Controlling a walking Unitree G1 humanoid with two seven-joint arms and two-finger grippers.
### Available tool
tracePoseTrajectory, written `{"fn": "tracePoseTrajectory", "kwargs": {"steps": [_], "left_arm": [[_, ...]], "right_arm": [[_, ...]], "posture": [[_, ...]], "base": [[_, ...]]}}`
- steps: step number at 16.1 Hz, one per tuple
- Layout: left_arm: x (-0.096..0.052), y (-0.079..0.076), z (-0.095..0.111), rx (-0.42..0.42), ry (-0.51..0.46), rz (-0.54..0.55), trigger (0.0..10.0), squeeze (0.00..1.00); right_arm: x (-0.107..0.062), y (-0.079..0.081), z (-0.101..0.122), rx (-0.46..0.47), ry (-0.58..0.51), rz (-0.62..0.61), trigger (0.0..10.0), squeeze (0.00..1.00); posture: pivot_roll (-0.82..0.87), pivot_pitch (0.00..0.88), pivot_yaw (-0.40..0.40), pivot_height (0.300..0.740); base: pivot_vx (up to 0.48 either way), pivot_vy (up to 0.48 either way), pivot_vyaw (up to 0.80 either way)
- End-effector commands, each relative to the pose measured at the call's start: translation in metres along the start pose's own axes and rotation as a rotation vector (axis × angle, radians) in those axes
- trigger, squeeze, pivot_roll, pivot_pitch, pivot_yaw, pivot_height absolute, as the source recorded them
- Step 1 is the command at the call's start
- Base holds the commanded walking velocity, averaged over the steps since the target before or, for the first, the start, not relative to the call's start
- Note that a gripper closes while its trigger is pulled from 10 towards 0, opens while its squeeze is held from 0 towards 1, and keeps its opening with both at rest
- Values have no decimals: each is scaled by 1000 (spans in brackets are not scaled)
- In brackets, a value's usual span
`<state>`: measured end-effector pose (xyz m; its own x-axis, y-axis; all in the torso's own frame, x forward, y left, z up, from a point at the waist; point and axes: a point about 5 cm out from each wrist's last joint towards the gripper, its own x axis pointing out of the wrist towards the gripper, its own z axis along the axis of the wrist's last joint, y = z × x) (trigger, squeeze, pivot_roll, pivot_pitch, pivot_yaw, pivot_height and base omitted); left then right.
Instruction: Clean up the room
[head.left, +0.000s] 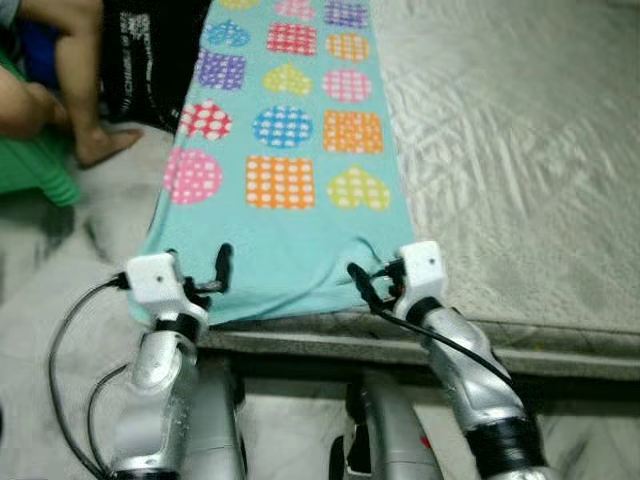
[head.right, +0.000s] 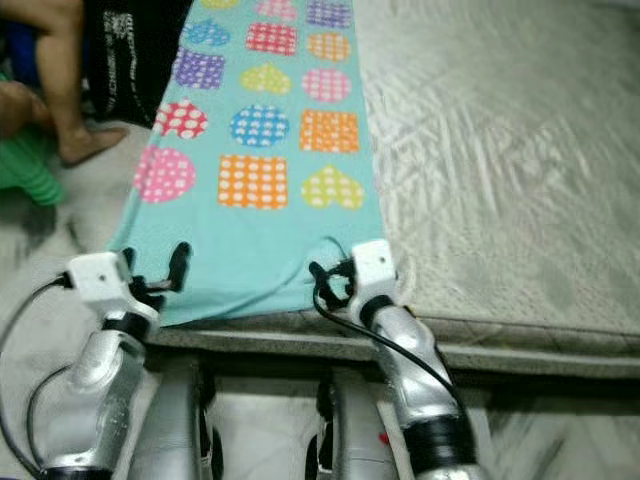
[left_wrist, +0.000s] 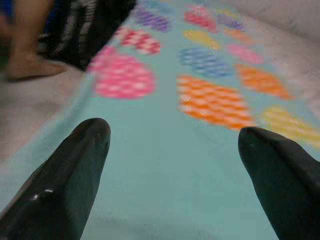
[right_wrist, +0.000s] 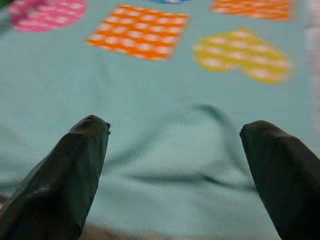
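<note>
A teal cloth (head.left: 285, 240) printed with coloured hearts, squares and circles lies stretched along the left side of a grey mattress (head.left: 520, 170). Its near hem (head.left: 290, 300) hangs at the mattress edge, slightly wrinkled near the right corner. My left gripper (head.left: 200, 268) hovers over the hem's left corner, open, with the cloth (left_wrist: 170, 165) below its fingers (left_wrist: 75, 170). Over the hem's right part my right gripper (head.left: 368, 283) is open too, its fingers (right_wrist: 70, 170) wide above the cloth (right_wrist: 170, 150).
A person's bare foot and leg (head.left: 85, 90) stand at the upper left beside a dark bag (head.left: 150, 60) and a green object (head.left: 35, 165). The mattress's front edge (head.left: 540, 345) runs across in front of me; the marbled floor (head.left: 60, 250) lies to the left.
</note>
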<state>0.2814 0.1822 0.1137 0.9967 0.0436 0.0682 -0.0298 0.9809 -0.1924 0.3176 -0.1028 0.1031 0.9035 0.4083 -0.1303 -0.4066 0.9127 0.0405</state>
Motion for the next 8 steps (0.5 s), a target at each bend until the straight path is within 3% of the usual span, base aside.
{"fn": "tracePoseTrajectory", "kwargs": {"steps": [1,8], "left_arm": [[-4,5,-5,0,24,30,10000,0],[-3,4,-7,2,38,40,10000,0]], "right_arm": [[-2,4,-6,3,22,15,10000,0],[0,3,-10,5,58,20,10000,0]], "posture": [[103,227,-74,545],[100,240,-76,545]], "base": [[0,0,0],[0,0,0]]}}
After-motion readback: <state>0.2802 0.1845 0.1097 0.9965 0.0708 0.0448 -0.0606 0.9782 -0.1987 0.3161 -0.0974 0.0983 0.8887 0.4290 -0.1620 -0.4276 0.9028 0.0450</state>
